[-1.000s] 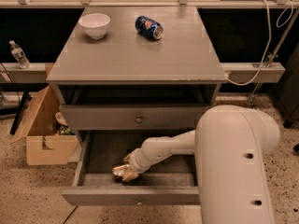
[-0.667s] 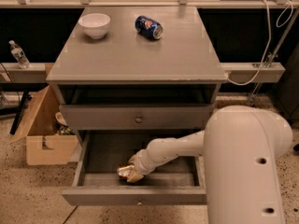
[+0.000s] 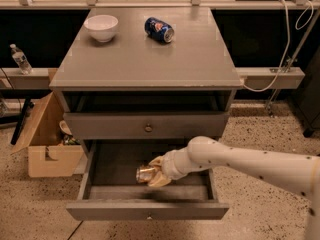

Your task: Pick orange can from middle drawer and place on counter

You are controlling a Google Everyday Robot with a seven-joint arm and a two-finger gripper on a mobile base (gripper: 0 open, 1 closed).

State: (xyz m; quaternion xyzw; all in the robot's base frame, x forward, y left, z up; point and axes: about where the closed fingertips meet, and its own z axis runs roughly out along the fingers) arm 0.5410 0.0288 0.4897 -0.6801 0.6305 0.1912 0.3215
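Claw (image 3: 156,173) clamped on the orange can (image 3: 145,174) inside the open drawer (image 3: 150,209).
The can lies sideways between its fingers, long axis pointing away leftward; the counter (image 3: 150,59) is well above.

Even overhead light, soft glare on the surface (image 3: 145,59). Drawer (image 3: 100,169) interior dim, in shadow; hand (image 3: 153,173) down in there seems clamped on the can (image 3: 144,174), which glints faintly.
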